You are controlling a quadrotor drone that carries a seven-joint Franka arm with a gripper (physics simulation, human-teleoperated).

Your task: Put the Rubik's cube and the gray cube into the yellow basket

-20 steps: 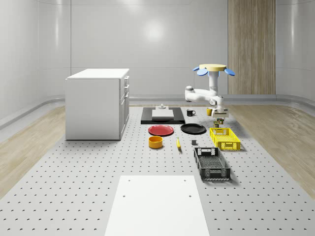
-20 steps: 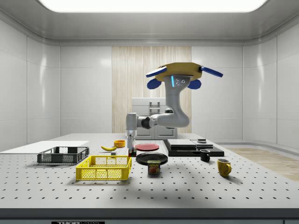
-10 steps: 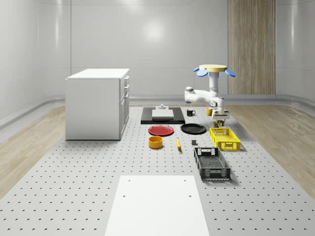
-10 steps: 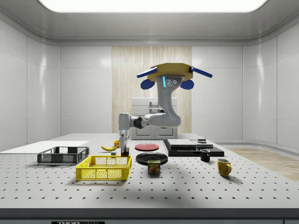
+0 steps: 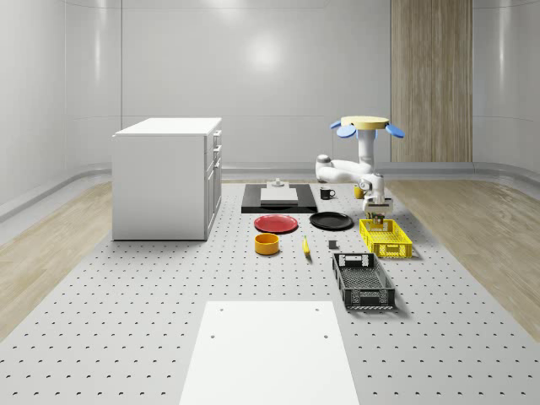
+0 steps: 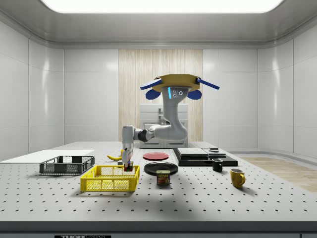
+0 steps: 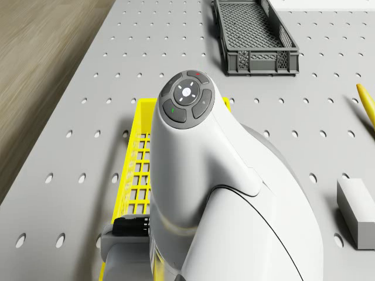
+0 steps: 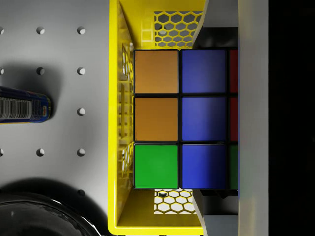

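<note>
Yellow basket (image 8: pixel 120 123) open-topped, floor free under the tool (image 6: pixel 128 167); can (image 8: pixel 22 104) and black plate (image 8: pixel 44 221) flank 1 corner.

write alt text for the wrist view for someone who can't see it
A Rubik's cube, showing orange, green and blue squares, sits between the gripper fingers directly above one end of the yellow basket. Beside the basket on the perforated table lie a blue labelled can and the rim of a black plate.
</note>
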